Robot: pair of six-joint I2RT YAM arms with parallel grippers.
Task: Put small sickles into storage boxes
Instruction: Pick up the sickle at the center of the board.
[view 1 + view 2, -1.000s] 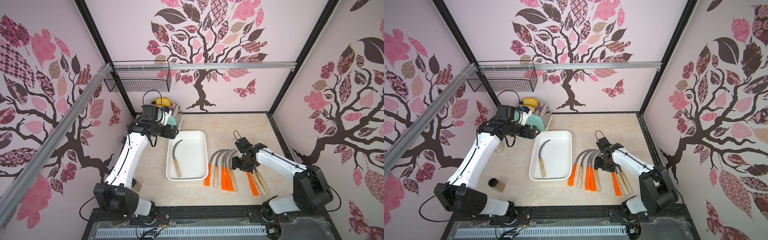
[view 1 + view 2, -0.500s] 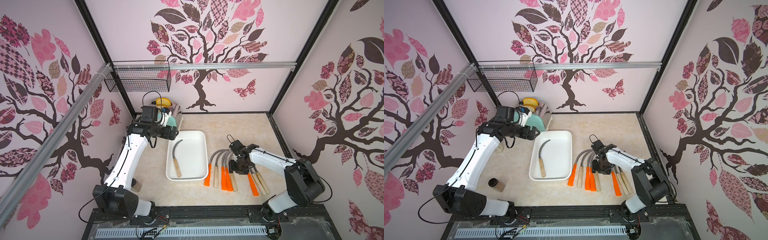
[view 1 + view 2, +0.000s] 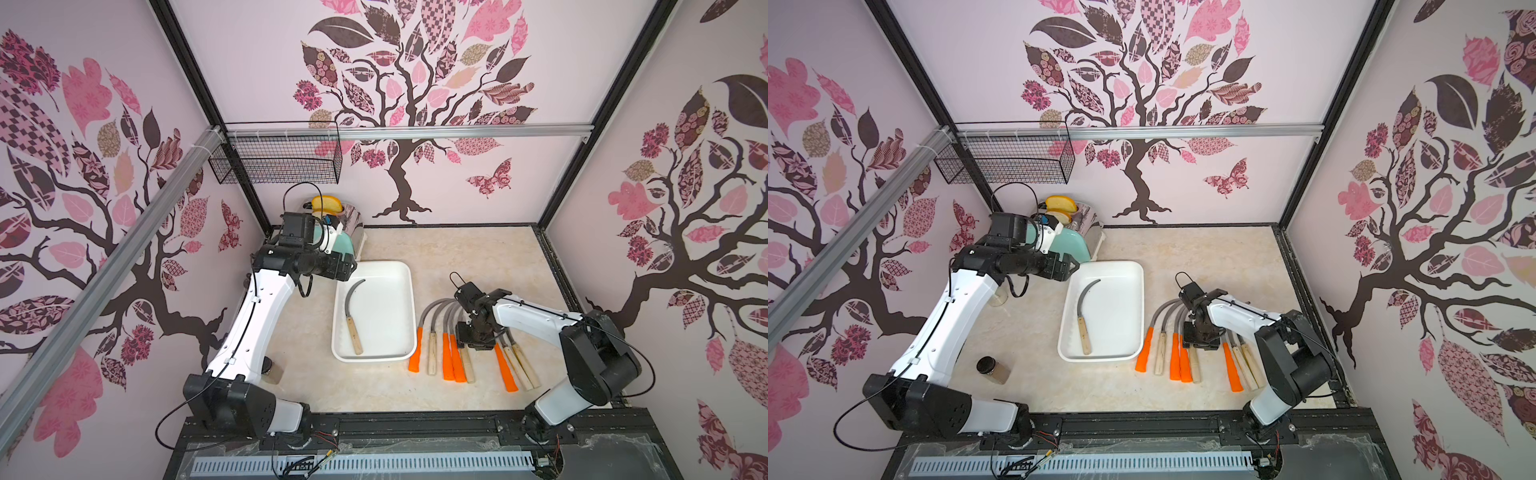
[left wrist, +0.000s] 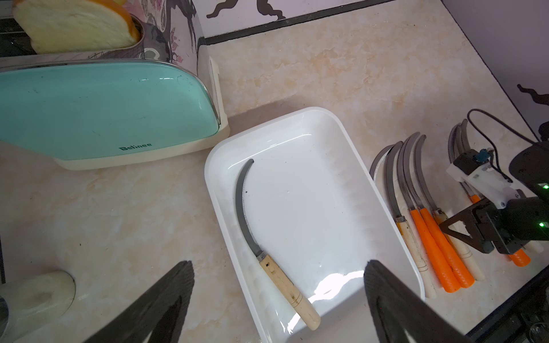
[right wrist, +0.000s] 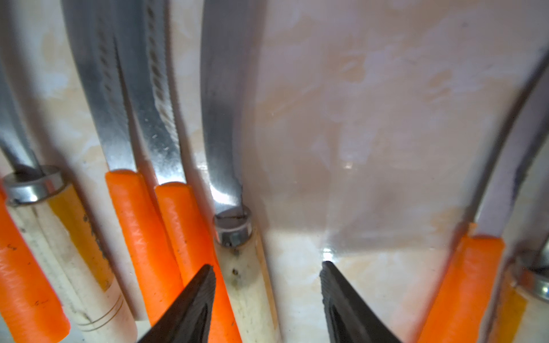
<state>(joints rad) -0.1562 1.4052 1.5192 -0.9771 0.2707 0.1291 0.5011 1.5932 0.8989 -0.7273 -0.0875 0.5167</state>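
Noting 8 small sickles (image 3: 446,357) lying at 3 o'clock of white tray (image 3: 386,307), 1 inside. Finding right gripper (image 5: 267,265) spread astride a wooden handle (image 5: 246,285), left gripper (image 4: 279,262) gaping empty. Judging it light, stiff; advising mid-handle hold.

A black wire basket (image 3: 276,160) hangs from the back rail (image 3: 457,132). Beneath it, a mint-green toaster (image 4: 98,110) stands in the tabletop's (image 3: 457,257) far corner, bread slices (image 4: 74,26) poking from its slots. Nearer the front sits what looks like a small dark-lidded jar (image 3: 992,369).
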